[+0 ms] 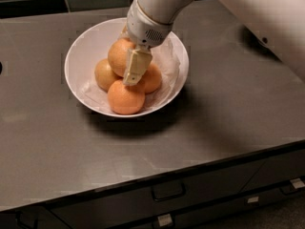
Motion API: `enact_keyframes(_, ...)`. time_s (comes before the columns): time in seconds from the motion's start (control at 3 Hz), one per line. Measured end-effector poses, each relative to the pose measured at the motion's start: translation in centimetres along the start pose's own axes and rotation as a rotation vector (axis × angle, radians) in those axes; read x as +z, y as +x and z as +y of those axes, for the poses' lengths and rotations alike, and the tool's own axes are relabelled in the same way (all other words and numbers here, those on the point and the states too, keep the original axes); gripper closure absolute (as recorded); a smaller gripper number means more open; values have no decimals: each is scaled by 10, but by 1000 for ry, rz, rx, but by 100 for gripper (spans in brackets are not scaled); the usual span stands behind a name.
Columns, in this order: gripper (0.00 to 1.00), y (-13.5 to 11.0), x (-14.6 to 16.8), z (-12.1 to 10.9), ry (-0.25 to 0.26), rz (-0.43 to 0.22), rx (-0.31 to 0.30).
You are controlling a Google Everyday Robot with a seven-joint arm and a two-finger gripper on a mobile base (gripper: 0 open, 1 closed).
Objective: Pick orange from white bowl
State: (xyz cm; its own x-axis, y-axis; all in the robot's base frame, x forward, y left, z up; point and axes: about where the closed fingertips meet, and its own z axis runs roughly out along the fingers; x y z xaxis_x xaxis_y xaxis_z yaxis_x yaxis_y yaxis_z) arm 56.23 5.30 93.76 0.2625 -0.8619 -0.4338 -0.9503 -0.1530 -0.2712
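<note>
The white bowl [76, 56] stands on the grey counter, lined with crumpled white paper and holding several oranges. The orange [117, 56], the largest and dull yellowish-tan, lies on top of the pile at the back. My gripper [126, 66] reaches down into the bowl from above right. One cream finger [135, 67] lies pressed along the orange's right side; the other is hidden behind the fruit. The gripper is closing on the orange, which still rests on the others.
Smaller, brighter oranges [126, 98] lie in front and to the right, and one [104, 74] on the left. My white arm [267, 18] crosses the upper right. Drawers [167, 192] run below the counter's front edge.
</note>
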Motion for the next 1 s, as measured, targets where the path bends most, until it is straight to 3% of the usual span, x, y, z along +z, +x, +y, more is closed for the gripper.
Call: enact_keyframes(1.0, 96, 0, 2, 0, -4, 0, -1)
